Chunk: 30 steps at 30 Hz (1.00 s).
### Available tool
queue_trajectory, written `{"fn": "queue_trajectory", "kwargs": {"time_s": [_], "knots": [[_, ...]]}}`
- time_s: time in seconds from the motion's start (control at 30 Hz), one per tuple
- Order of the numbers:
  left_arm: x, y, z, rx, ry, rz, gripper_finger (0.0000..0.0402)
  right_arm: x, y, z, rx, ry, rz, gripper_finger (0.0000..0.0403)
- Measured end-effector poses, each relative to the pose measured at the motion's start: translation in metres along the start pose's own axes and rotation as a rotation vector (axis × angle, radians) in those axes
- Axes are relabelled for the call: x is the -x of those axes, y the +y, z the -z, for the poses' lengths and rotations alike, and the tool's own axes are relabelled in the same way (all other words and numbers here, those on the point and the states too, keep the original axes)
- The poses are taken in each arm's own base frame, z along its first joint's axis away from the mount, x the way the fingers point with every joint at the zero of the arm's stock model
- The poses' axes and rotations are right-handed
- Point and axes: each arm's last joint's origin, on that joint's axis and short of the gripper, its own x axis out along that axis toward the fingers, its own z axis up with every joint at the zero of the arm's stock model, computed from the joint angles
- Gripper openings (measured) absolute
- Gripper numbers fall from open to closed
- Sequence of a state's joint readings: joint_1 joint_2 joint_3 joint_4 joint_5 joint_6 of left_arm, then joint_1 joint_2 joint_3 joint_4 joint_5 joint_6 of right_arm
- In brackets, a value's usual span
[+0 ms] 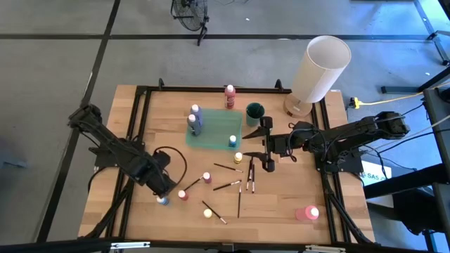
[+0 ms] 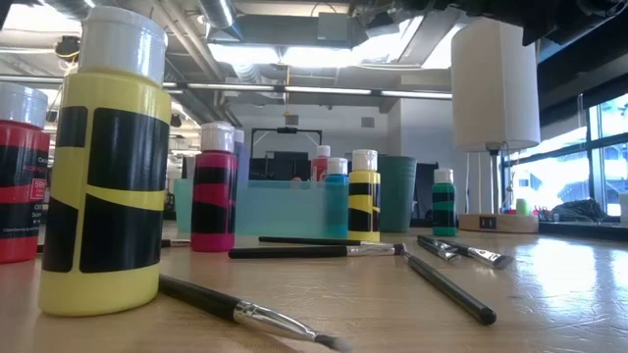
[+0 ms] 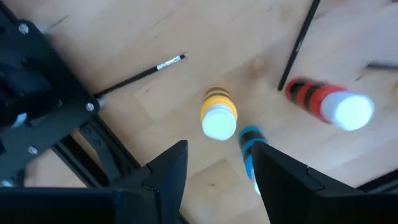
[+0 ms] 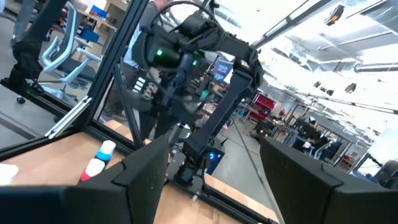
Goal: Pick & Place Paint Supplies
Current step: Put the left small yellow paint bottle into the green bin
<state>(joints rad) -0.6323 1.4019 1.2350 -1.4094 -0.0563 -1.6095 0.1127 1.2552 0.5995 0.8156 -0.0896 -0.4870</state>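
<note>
Small white-capped paint bottles stand on the wooden table. A blue one (image 1: 162, 201), a red one (image 1: 183, 195) and a yellow one (image 1: 207, 212) are near the front left, and a pink one (image 1: 207, 178) is farther in. My left gripper (image 1: 164, 191) hangs open, pointing down over the blue bottle (image 3: 248, 148), which shows beside one finger (image 3: 280, 180). The yellow bottle (image 3: 218, 116) and red bottle (image 3: 326, 104) stand just beyond. Thin brushes (image 1: 239, 190) lie at mid-table. My right gripper (image 1: 267, 144) waits open and level, above the table's middle right.
A teal tray (image 1: 214, 133) at the far middle holds three bottles, with a green cup (image 1: 254, 112) beside it. A red bottle (image 1: 230, 91) stands behind it. The big white cylinder (image 1: 320, 68) is at the far right, and a larger pink bottle (image 1: 308, 213) at the near right.
</note>
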Motion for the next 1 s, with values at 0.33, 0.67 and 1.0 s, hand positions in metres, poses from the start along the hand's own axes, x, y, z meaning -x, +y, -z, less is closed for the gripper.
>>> {"fn": "queue_trajectory", "kwargs": {"time_s": [0.33,0.67,1.0], "knots": [[-0.015,-0.012,0.002,-0.063,0.032,-0.066,0.0173,0.000,0.000,0.000,0.001,-0.005,0.003,0.0257],[-0.015,-0.016,0.003,-0.044,0.049,-0.031,0.0173,0.000,0.000,0.000,-0.008,0.004,-0.002,0.0257],[-0.015,-0.017,0.001,-0.028,-0.014,-0.026,0.0173,0.000,0.001,0.001,-0.012,0.012,-0.007,0.0257]]}}
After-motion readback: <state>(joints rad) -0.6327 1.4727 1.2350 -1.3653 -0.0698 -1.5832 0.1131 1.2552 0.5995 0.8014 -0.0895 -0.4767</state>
